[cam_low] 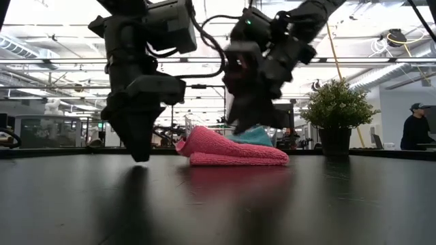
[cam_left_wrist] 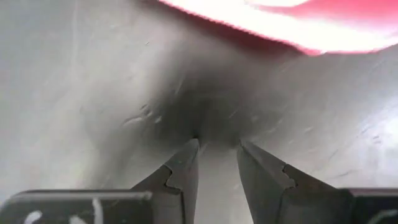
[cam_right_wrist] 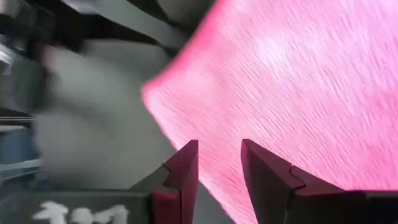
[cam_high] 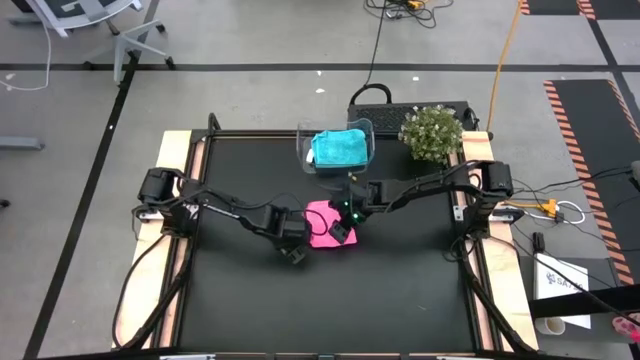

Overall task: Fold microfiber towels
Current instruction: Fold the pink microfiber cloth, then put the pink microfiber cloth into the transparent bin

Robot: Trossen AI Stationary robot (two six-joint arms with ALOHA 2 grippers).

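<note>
A bright pink towel (cam_high: 322, 222) lies folded in several layers on the black table top (cam_high: 400, 290), near its middle; in the low view the pink towel (cam_low: 231, 152) is a flat stack. My right gripper (cam_right_wrist: 219, 146) hangs open, slanting down over the towel's right part (cam_high: 343, 232). My left gripper (cam_left_wrist: 217, 144) points down at the bare table just off the towel's near left corner (cam_high: 296, 250), open by a narrow gap and holding nothing. A teal towel (cam_high: 338, 148) lies folded inside the clear bin (cam_high: 366, 128). My right gripper has its open fingertips (cam_right_wrist: 189, 155) right over the pink towel's upper face (cam_right_wrist: 280, 93), coming from the right and slanting down. Nothing is pinched between them, and I cannot tell whether the tips touch the cloth.
The clear bin stands at the table's far edge, with a potted plant (cam_high: 431, 133) to its right. The table's near half and right side are bare. A person (cam_low: 413, 129) stands in the room beyond the table.
</note>
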